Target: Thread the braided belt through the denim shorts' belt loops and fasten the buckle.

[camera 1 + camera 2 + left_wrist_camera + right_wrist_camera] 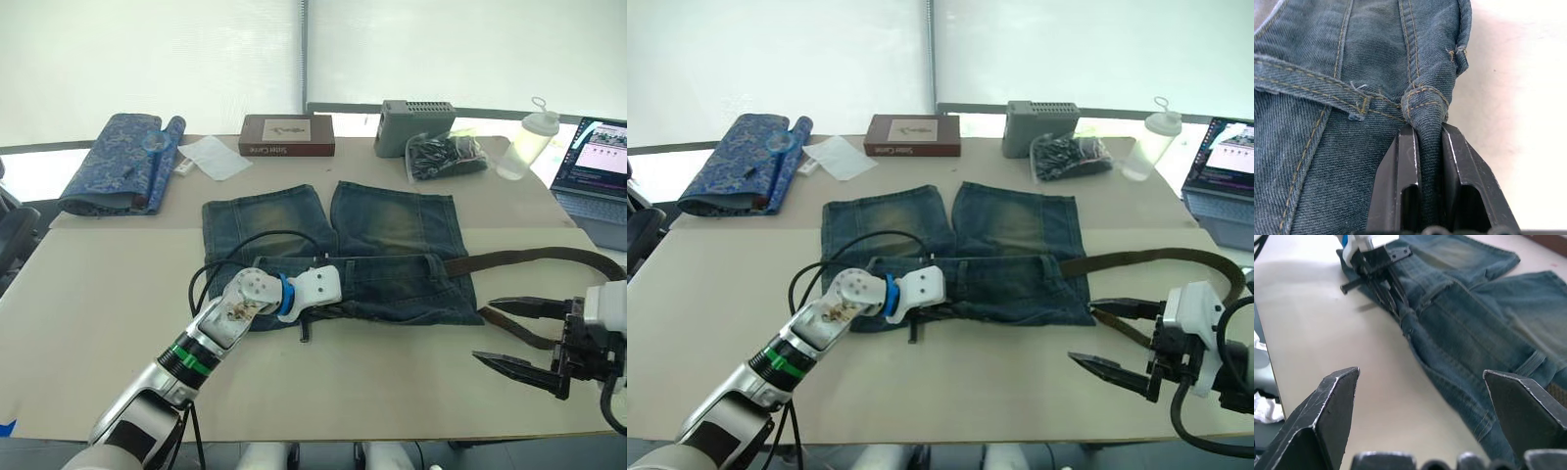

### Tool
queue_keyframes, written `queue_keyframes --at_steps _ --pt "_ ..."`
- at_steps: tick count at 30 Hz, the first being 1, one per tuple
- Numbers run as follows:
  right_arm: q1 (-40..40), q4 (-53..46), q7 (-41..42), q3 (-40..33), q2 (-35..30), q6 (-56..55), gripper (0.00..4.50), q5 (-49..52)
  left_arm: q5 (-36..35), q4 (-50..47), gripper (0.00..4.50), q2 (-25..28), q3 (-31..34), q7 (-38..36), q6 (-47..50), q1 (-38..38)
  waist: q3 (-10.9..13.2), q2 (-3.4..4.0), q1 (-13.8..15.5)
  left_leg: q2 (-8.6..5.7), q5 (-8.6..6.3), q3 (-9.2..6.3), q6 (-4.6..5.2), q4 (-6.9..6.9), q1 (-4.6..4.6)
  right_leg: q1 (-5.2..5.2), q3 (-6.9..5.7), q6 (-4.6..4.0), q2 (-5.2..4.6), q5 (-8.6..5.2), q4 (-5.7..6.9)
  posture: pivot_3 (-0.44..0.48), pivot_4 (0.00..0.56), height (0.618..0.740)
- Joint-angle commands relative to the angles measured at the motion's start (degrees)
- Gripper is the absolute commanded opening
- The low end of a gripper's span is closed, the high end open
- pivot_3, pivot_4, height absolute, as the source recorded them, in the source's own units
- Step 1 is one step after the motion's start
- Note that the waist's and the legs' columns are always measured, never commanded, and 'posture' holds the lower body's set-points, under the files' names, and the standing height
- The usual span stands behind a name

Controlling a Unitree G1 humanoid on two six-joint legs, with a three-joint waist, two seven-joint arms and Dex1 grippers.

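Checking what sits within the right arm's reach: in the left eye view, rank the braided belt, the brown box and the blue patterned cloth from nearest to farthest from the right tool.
1. braided belt, just beside the open right tool.
2. brown box, far edge, middle.
3. blue patterned cloth, far left corner.

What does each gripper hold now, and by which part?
The left gripper is shut on the denim shorts, pinching a fold of the waistband edge. The right gripper is open and holds nothing.
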Motion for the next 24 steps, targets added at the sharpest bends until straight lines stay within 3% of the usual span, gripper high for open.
queue_keyframes --at_steps 1,10,18,21,24 --pt "-1.3 0.4 -0.7 0.6 -0.6 -1.6 4.50 -0.3 -3.5 -5.4 0.09 1.6 1.3 -2.1 10.3 4.0 0.0 0.01 -0.5 0.01 -0.01 0.01 0.01 -0.01 0.00 0.00 0.00 -0.01 0.00 0.00 0.01 0.000 0.150 0.740" --pt "-3.5 2.7 0.5 2.3 -2.6 -1.4 4.50 -0.3 -11.9 -20.1 0.09 8.1 8.6 -1.2 25.8 11.7 0.0 0.01 -1.2 0.02 -0.04 0.00 0.06 -0.02 -0.03 -0.04 0.03 0.03 0.02 -0.05 0.00 0.000 0.150 0.740" --pt "-5.7 6.1 1.5 4.9 -5.4 -2.8 4.50 -3.2 -17.2 -24.3 0.09 7.6 10.9 1.6 32.4 13.9 0.0 0.00 -1.0 -0.02 -0.05 0.02 0.07 -0.02 -0.05 -0.02 0.04 0.05 -0.01 -0.06 -0.01 0.000 0.150 0.740" --pt "-6.0 6.9 0.3 6.4 -7.1 -2.5 4.50 -6.1 -18.6 -25.6 1.45 8.4 12.1 1.5 31.9 14.7 0.0 -0.01 -1.1 -0.01 -0.05 0.04 0.07 -0.02 -0.05 -0.04 0.03 0.05 -0.01 -0.06 -0.02 0.000 0.150 0.740" --pt "-7.4 8.1 -0.7 9.0 -10.1 0.3 4.50 -8.1 -24.7 -29.7 2.79 7.8 19.3 1.0 31.2 17.2 0.0 -0.01 -1.1 -0.01 -0.05 0.10 0.07 -0.02 -0.09 -0.13 0.08 -0.02 -0.05 -0.02 0.02 0.000 0.150 0.740"
